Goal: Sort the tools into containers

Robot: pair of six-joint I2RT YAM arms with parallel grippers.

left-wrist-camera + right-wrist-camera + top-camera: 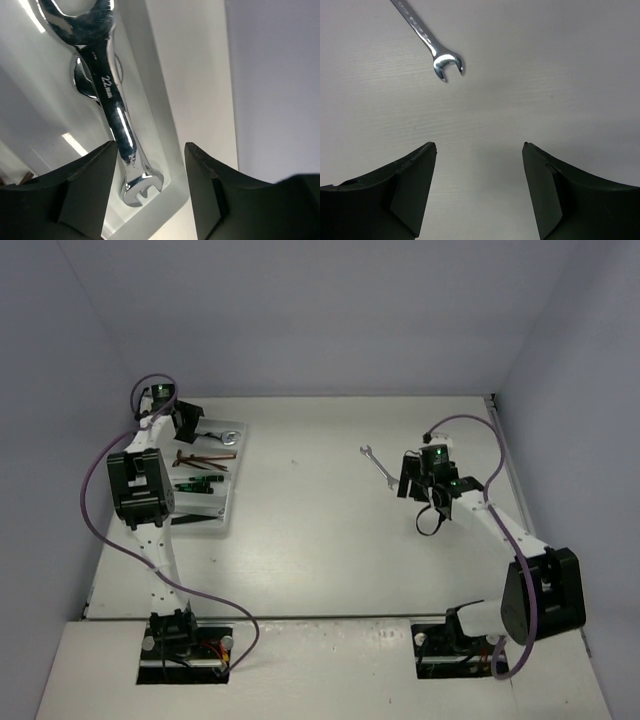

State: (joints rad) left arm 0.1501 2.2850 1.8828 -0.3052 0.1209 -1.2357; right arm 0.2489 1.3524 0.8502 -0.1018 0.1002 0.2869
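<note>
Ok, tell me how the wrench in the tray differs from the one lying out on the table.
The tray wrench lies in the white tray's far compartment; the table wrench lies on the bare table. The tray wrench runs between the left gripper's open jaws; the table wrench sits ahead of the right gripper's open jaws, outside them. Both are silver, open-ended and ungripped.
</note>
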